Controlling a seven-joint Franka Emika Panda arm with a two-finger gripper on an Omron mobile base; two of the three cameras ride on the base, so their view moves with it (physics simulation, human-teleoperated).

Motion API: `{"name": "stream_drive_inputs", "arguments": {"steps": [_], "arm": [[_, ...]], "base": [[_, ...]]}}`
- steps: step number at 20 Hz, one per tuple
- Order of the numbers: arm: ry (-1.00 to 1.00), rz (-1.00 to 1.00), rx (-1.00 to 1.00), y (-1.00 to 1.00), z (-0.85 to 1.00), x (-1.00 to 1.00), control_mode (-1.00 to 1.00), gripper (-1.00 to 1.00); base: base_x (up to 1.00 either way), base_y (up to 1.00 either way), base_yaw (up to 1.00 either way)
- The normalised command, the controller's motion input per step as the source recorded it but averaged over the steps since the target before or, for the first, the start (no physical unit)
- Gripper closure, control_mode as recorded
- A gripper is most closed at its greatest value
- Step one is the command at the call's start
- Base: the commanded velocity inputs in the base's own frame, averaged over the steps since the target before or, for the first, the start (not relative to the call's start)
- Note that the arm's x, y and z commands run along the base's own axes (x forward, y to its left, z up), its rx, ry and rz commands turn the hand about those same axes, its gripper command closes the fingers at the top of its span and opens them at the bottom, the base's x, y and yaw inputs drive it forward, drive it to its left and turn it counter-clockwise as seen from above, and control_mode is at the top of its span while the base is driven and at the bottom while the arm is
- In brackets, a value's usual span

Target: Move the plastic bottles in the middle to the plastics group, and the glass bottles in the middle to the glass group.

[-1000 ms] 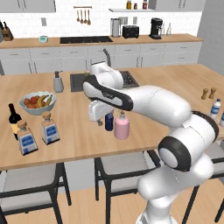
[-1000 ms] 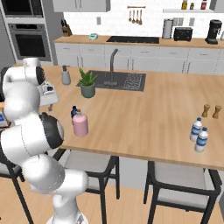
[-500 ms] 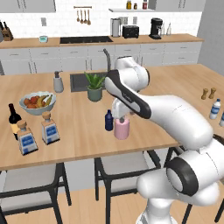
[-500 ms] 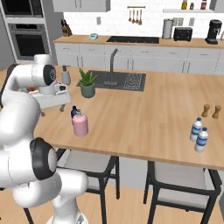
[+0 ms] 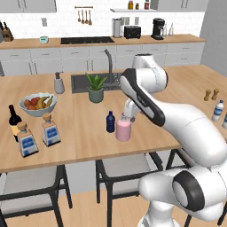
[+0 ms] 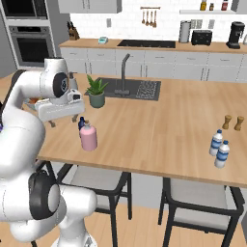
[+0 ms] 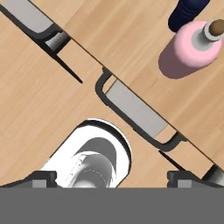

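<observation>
The round pale-pink glass bottle [image 5: 123, 129] [image 6: 88, 137] [image 7: 189, 49] stands near the counter's front edge. The small navy plastic bottle [image 5: 110, 122] [image 7: 186, 10] is just behind it. My gripper [image 5: 131, 116] [image 6: 63, 120] [image 7: 112, 178] hangs open and empty above the front edge, close beside the pink bottle and on the robot's side of it. At the far left stand the dark wine bottle [image 5: 14, 119] and two square clear bottles [image 5: 26, 142] [image 5: 50, 133]. The pale blue-capped plastic bottles [image 6: 216, 142] [image 6: 222, 154] [image 5: 217, 111] stand at the far right.
A fruit bowl [image 5: 37, 104], a soap dispenser [image 5: 58, 83] and a potted plant [image 5: 96, 88] stand behind the bottles, near the sink [image 6: 130, 89]. Brown shakers [image 6: 226, 121] are by the plastic bottles. Stools [image 7: 135, 113] are tucked under the counter's front edge.
The arm has swung a little, from beside the navy bottle to the pink bottle. The gripper has stayed open and empty.
</observation>
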Motion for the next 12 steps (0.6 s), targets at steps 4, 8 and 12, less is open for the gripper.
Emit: {"name": "stream_drive_inputs", "arguments": {"steps": [4,8,12], "arm": [[0.06,-0.03,0.01,0.02,0.0,0.46,-1.0,-1.0],[0.0,0.0,-0.04,0.04,0.0,0.61,-1.0,-1.0],[-0.03,0.0,-0.01,0.0,0.0,0.17,-1.0,-1.0]], "base": [[0.0,0.0,0.0],[0.0,0.0,0.0],[0.0,0.0,0.0]]}}
